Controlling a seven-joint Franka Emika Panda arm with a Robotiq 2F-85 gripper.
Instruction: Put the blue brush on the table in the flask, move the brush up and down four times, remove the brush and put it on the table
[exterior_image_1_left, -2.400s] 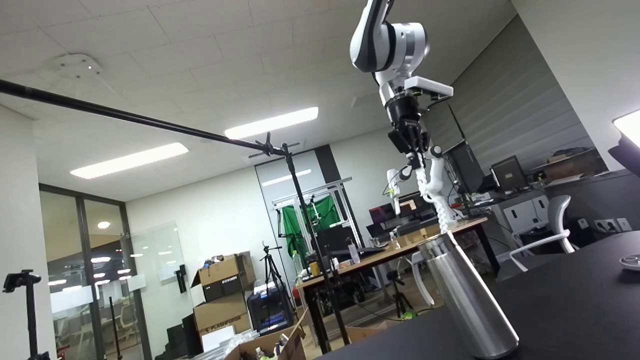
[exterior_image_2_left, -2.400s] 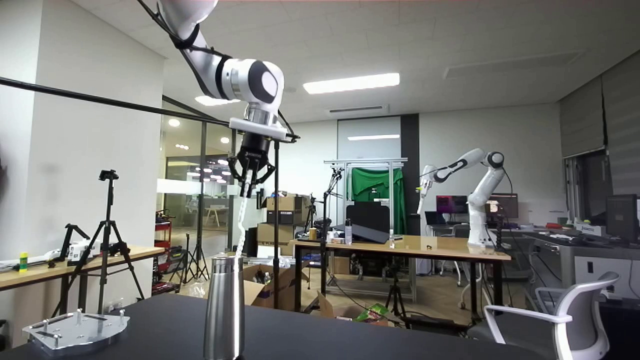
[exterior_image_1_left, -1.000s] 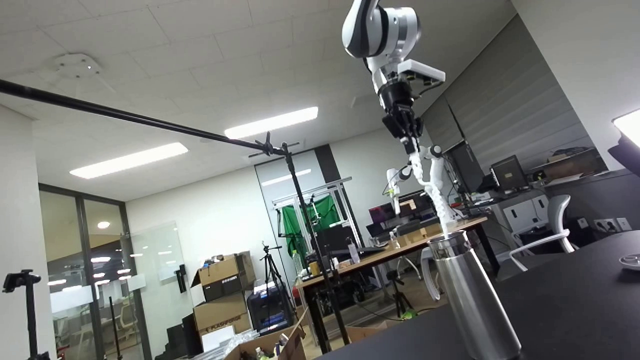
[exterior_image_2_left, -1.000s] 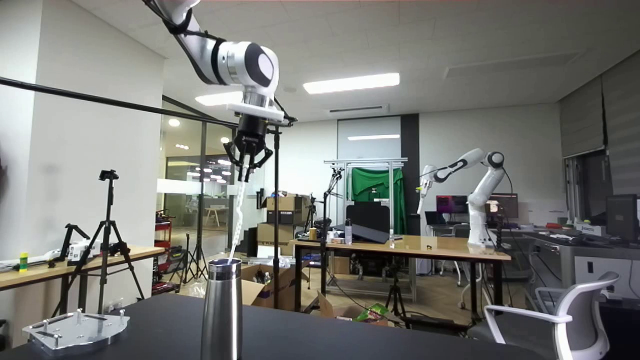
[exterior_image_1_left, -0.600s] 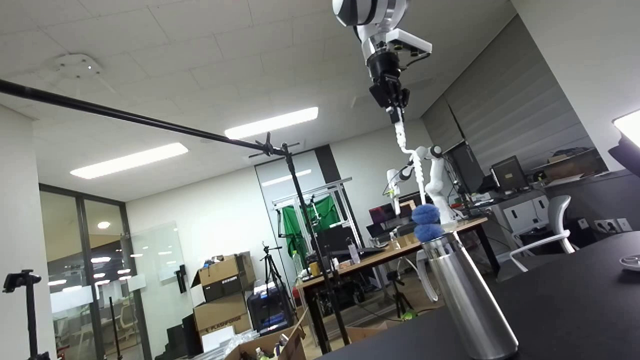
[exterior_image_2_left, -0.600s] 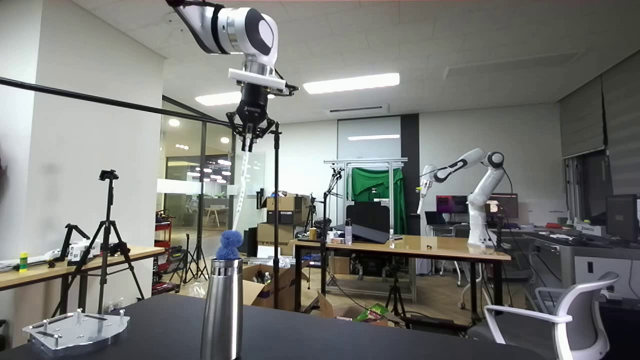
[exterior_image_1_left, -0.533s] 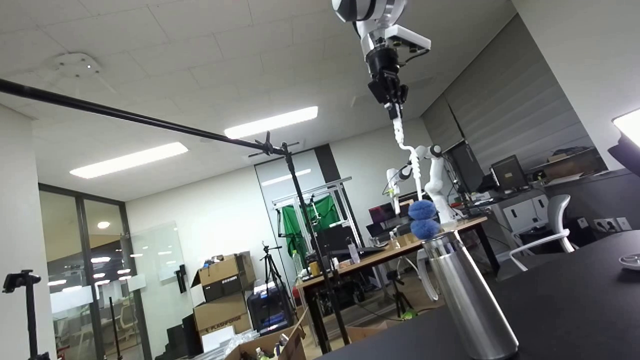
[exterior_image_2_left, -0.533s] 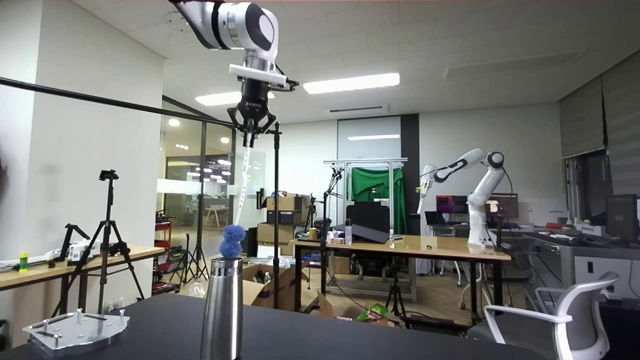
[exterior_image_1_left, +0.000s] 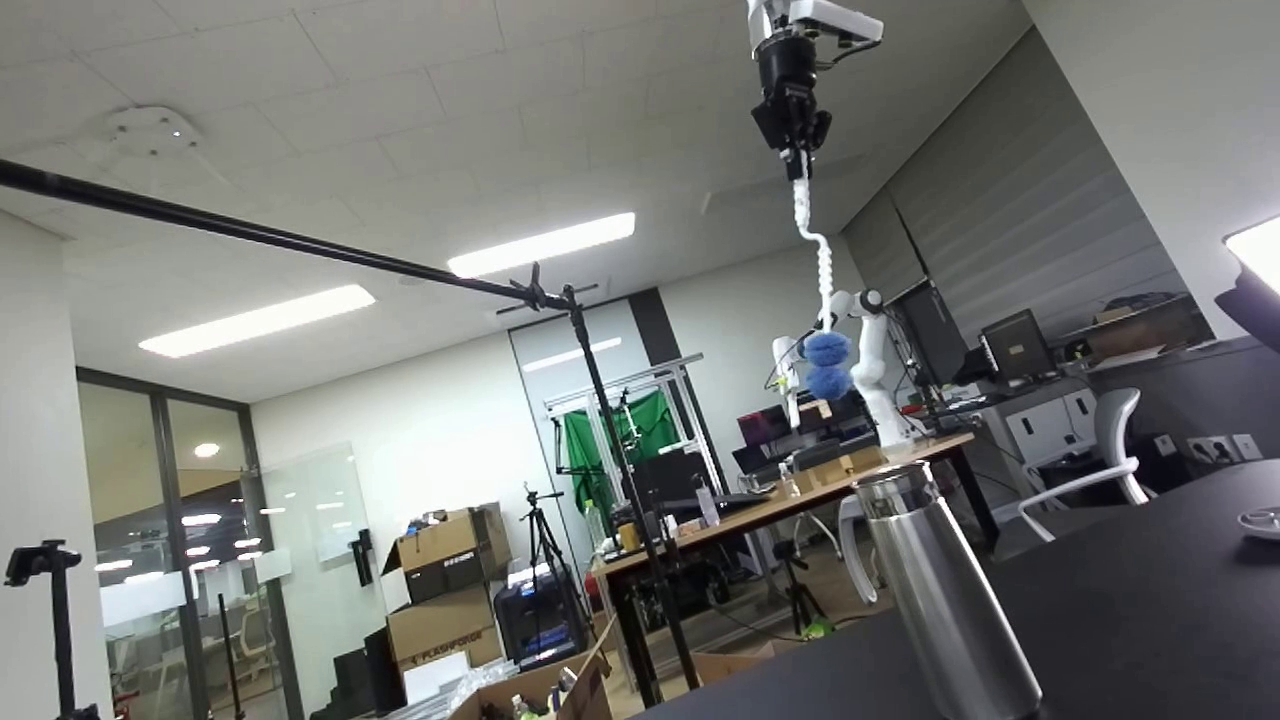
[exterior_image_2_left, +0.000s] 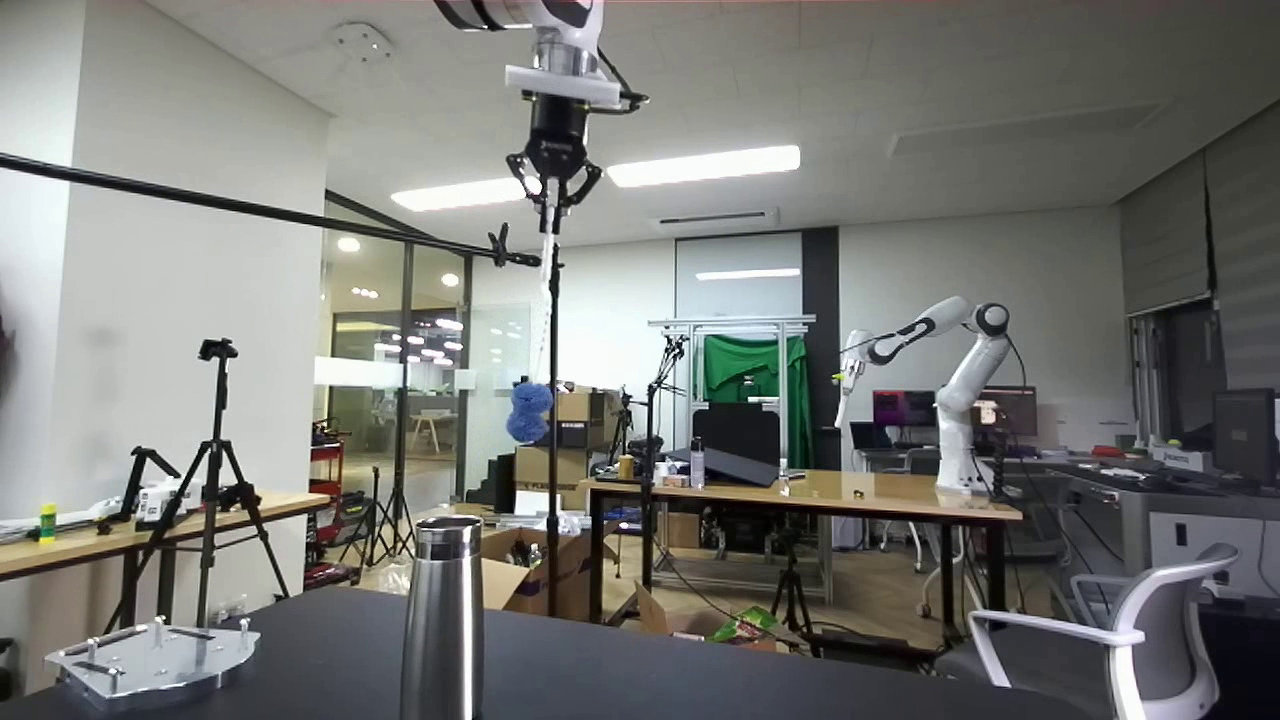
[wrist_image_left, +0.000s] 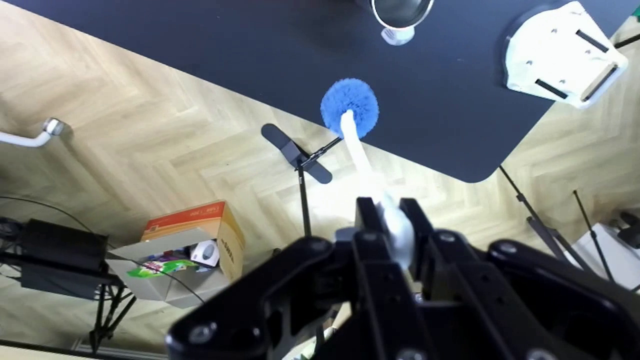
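Note:
The brush has a blue two-ball head and a white wavy handle; the head also shows in an exterior view and in the wrist view. My gripper is shut on the top of the handle, also in an exterior view and the wrist view. The brush hangs head down in the air, above and apart from the flask. The steel flask stands upright on the black table, its mouth uncovered; it also shows in an exterior view and the wrist view.
A metal plate with posts lies on the table, also in the wrist view. In the wrist view the table edge runs below the brush head. A black stand pole, an open cardboard box and a chair stand beyond the table.
The gripper has risen with the brush. The blue head, earlier hidden in the flask and then at its mouth, is now well above it and off to the side. The flask stays standing.

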